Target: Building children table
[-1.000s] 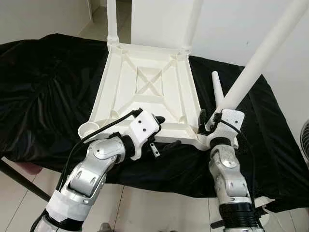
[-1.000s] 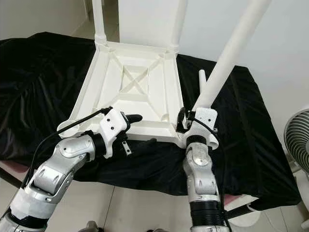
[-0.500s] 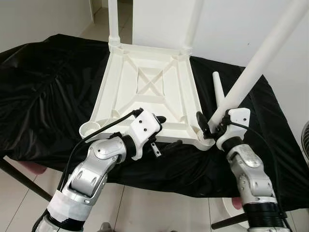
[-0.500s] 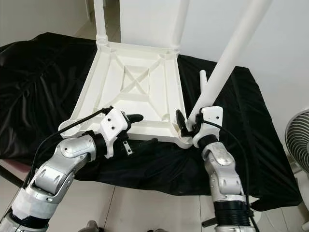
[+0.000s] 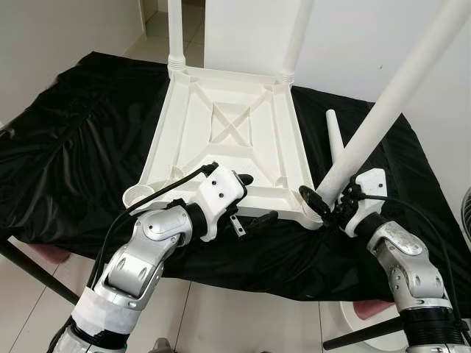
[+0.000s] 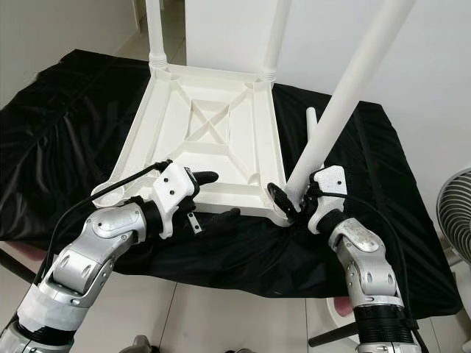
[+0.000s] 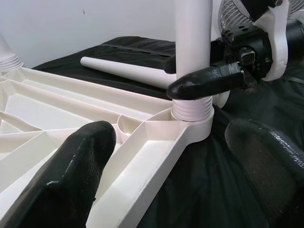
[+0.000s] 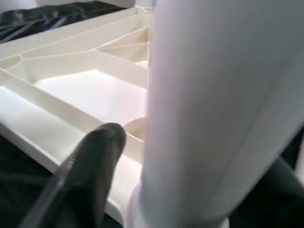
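A black cloth (image 5: 73, 162) is covering a low bench-like surface that is standing on a pale tiled floor (image 5: 243, 316) against white walls (image 5: 66, 29); a fan (image 6: 452, 213) is standing at the cloth's right end.

The white plastic tabletop (image 5: 228, 147) is lying upside down across the middle of the cloth, ribbed underside up. Two white legs are standing upright in its far corner sockets, one at the far left (image 5: 175, 37) and one at the far right (image 5: 294, 40). A third leg (image 5: 397, 95) is leaning up and to the right out of the near right corner socket (image 7: 192, 116), its threaded end sitting in the socket's collar. A fourth, loose leg (image 5: 335, 140) is lying on the cloth just beside the tabletop's right edge. The near left socket (image 5: 136, 196) is holding nothing.

The right gripper (image 5: 329, 202) is holding its fingers open around the base of the leaning leg just above the socket. The left gripper (image 5: 254, 202) is straddling the tabletop's near edge with its fingers (image 7: 76, 166) spread apart, one over the ribbed underside and the other below the edge over the cloth.
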